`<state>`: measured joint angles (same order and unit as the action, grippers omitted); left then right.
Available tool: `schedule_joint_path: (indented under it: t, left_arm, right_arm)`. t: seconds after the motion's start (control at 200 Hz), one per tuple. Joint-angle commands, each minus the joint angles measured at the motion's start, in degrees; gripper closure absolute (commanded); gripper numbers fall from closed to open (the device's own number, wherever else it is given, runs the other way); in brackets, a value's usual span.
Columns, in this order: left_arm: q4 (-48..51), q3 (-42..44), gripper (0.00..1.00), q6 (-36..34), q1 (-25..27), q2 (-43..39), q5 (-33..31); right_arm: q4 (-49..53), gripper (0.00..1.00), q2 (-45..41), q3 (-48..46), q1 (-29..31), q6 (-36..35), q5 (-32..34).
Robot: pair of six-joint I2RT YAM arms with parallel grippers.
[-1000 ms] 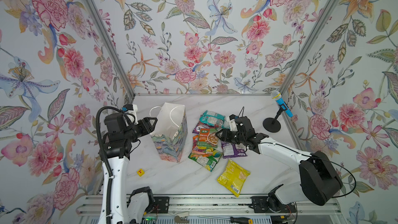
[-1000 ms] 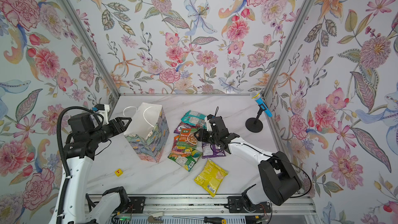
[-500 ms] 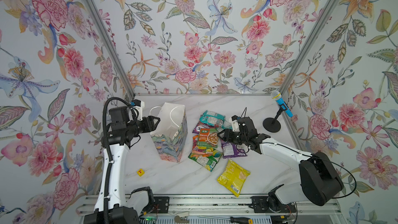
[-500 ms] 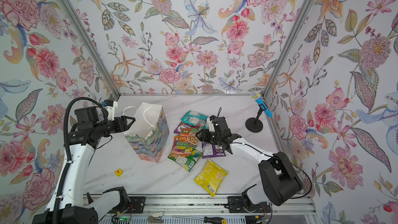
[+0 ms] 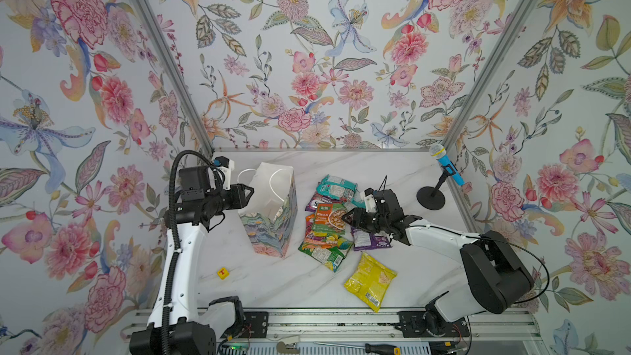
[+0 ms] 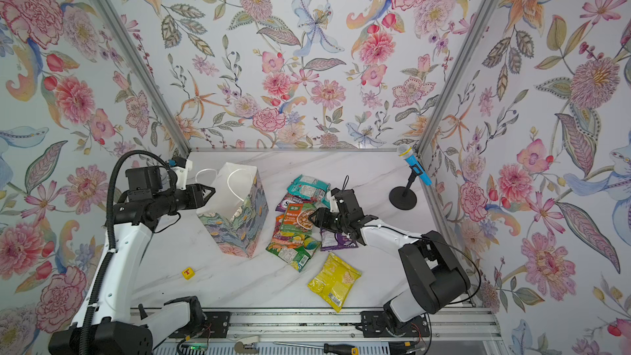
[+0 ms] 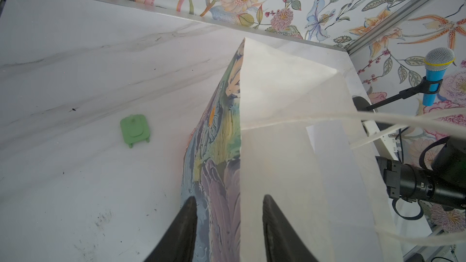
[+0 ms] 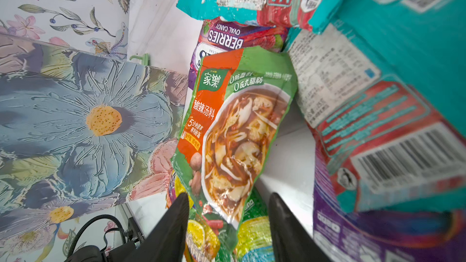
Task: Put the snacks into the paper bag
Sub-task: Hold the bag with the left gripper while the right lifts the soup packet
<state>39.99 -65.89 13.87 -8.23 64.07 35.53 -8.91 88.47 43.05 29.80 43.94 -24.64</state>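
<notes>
The paper bag [image 5: 273, 223] [image 6: 239, 230] stands upright left of centre, mouth open and white inside. My left gripper [image 5: 251, 192] [image 7: 229, 197] is at its left rim, open. One finger is outside the printed wall [image 7: 216, 147], one inside, and neither touches it. The snacks lie piled to the bag's right: a green-orange soup packet [image 5: 327, 216] [image 8: 239, 122] on top, a teal packet [image 5: 336, 187], a purple packet [image 5: 370, 240] and a green packet [image 5: 324, 252]. A yellow packet [image 5: 370, 280] lies apart. My right gripper [image 5: 346, 217] [image 8: 228, 196] hovers open over the soup packet's end, its fingers on either side, gripping nothing.
A toy microphone on a black stand [image 5: 444, 169] stands at the back right. A small yellow cube [image 5: 222, 273] lies front left. A flat green piece [image 7: 135, 129] lies on the table behind the bag. A screwdriver [image 5: 375, 348] rests on the front rail.
My left gripper has moved right to the bag's rim and its jaws have narrowed around the wall. My right gripper has come down a little over the soup packet.
</notes>
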Motion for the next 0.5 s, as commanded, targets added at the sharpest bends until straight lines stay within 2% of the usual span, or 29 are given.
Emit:
schedule_joint_path:
  t: [0.0,0.22,0.29,0.395,0.495]
  left_arm:
    - [-0.15,0.74,0.60,-0.43,0.35,-0.77,-0.42]
    - [-0.63,0.89,0.69,-0.20,0.36,-1.00,0.14]
    - [-1.03,1.17,0.71,0.01,0.32,-1.12,0.41]
    - [-1.69,1.68,0.74,0.35,0.35,-1.27,0.92]
    - [-1.93,1.74,0.76,0.37,0.37,-1.40,1.18]
  right_arm:
    - [-4.53,0.47,2.79,-0.86,0.10,2.38,-1.66]
    - [-10.32,0.52,7.42,0.08,0.10,5.62,-3.82]
    - [-12.10,0.60,8.55,0.19,0.08,6.74,-4.85]
    - [-12.44,0.80,8.15,0.45,-0.06,7.06,-4.76]
    - [-9.72,0.89,5.72,1.51,-0.11,5.83,-3.62]
